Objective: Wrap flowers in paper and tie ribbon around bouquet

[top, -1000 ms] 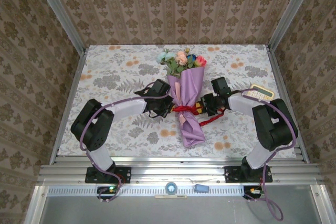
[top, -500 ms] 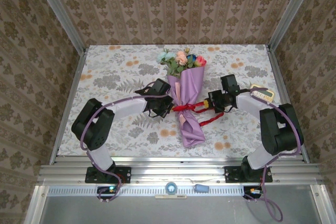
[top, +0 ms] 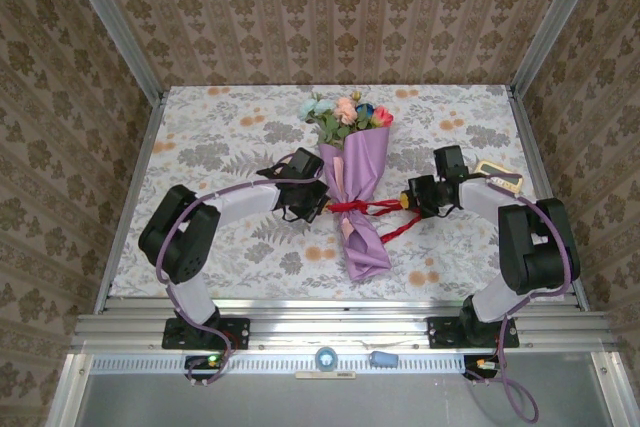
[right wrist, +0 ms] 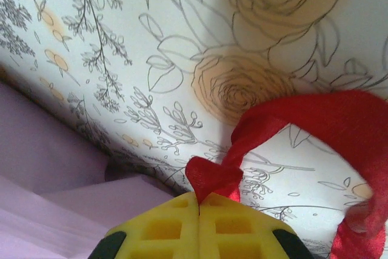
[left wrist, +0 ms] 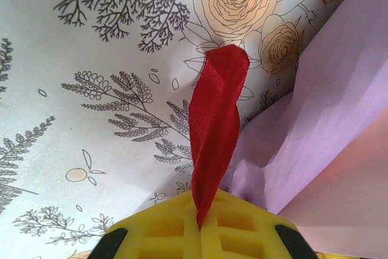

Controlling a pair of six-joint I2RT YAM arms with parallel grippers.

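Right hand (top: 406,199) drew away rightward, ribbon (top: 348,206) stretched from bouquet (top: 362,242)

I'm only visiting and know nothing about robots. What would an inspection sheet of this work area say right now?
Surface: tablecloth, floral print, lying flat.
Job's things: bouquet lies on it, flowers at the far end; ribbon is round its middle.
Clutter: calculator beside the right arm.
Grippers: left gripper and right gripper are each shut on a ribbon end, either side of the bouquet.
Cables: purple cables run along the arms.
Surroundings: patterned walls, metal frame.
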